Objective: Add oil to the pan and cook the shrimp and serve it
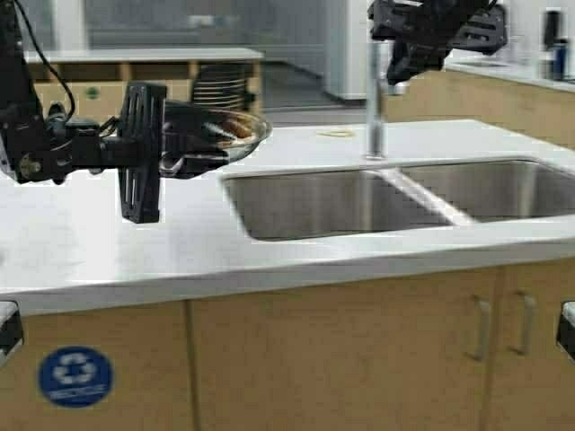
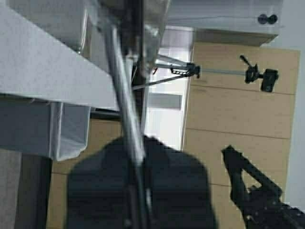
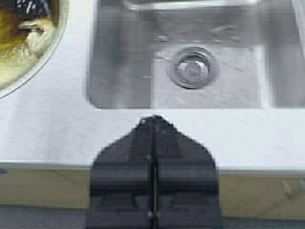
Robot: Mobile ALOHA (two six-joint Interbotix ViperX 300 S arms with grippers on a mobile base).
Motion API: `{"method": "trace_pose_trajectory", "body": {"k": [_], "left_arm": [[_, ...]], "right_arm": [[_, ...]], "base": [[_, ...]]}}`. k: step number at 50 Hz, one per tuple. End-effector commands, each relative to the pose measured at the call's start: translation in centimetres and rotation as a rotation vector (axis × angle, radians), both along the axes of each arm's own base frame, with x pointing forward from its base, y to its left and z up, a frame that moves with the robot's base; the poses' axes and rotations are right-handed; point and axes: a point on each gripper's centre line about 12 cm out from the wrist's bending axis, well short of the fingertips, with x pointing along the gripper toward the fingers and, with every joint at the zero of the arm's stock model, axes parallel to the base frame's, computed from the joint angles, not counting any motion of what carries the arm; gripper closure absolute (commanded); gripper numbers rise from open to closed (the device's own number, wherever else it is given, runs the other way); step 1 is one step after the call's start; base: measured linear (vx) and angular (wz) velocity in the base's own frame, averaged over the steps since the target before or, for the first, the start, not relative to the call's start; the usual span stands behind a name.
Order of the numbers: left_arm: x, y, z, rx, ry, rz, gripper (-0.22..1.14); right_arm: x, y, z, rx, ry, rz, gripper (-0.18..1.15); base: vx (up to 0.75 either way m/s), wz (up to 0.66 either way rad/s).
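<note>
The steel pan (image 1: 235, 131) hangs in the air over the white counter, just left of the sink. My left gripper (image 1: 184, 144) is shut on the pan's metal handle (image 2: 119, 81), which runs straight into the left gripper (image 2: 140, 145) in the left wrist view. The right wrist view catches the pan's rim (image 3: 59, 36) from above, with the pale curled shrimp (image 3: 36, 36) lying in yellowish oil (image 3: 8, 47) on the browned inside. My right gripper (image 1: 398, 72) is raised high beside the faucet. Seen in its own view, the right gripper (image 3: 153, 121) is shut and holds nothing.
A double steel sink (image 1: 359, 202) with a round drain (image 3: 192, 67) sits in the white counter (image 1: 90, 242). A tall faucet (image 1: 375, 99) rises behind the sink's divider. Wooden cabinet doors (image 1: 341, 359) run below, one bearing a blue recycling sticker (image 1: 75, 376).
</note>
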Motion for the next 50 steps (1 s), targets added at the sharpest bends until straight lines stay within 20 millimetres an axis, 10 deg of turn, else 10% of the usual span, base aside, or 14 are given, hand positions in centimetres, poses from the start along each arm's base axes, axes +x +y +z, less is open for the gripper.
{"method": "trace_pose_trajectory", "body": {"k": [1,50], "left_arm": [[0.4,0.0,3.2,-0.035,-0.139,0.002,0.88],[-2.8,2.7,7.6,0.124,-0.148,0.147,0.88]], "right_arm": [[-0.1,0.4,1.2,0.016,-0.038,0.01,0.91],[-0.3,0.6,1.5,0.022,-0.04,0.017,0.91]], "base": [[0.06,0.43],[0.04,0.27]]}}
